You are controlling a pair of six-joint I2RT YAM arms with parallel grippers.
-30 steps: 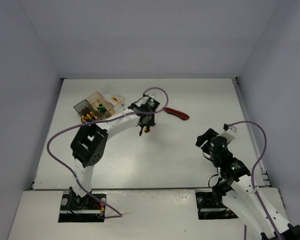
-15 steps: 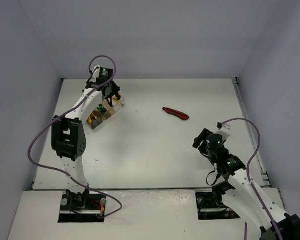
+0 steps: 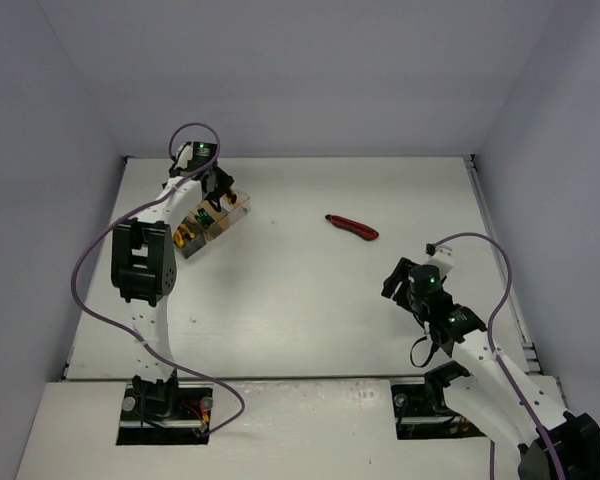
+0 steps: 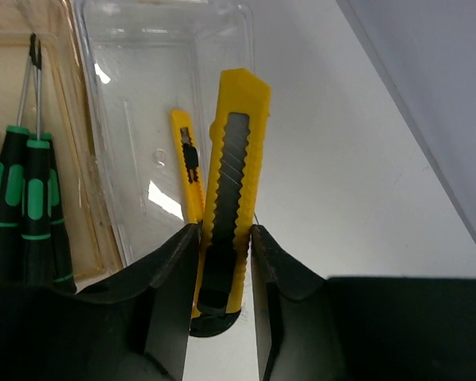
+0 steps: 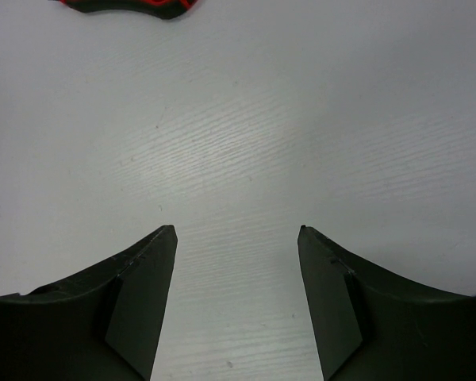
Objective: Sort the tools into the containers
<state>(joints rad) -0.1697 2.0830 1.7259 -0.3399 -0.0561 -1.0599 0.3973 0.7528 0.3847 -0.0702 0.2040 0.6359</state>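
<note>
My left gripper (image 4: 224,230) is shut on a yellow utility knife (image 4: 238,159) and holds it over the right edge of the clear bin (image 4: 127,95). A smaller yellow knife (image 4: 188,163) lies inside that bin. Black-green screwdrivers (image 4: 28,198) lie in the amber bin (image 4: 71,143) beside it. In the top view the left gripper (image 3: 220,190) is at the far left over the row of bins (image 3: 208,220). The red-black utility knife (image 3: 352,227) lies on the table; its edge shows in the right wrist view (image 5: 127,6). My right gripper (image 5: 238,230) is open and empty, short of it (image 3: 395,280).
Yellow-orange pliers (image 3: 185,238) lie in the nearest bin of the row. Grey walls close the table at the back and sides. Purple cables loop over both arms.
The left arm has swung from the table's middle to the bins at the far left, carrying the yellow knife. The bin row sits at a different angle. The right gripper has crept slightly left.
</note>
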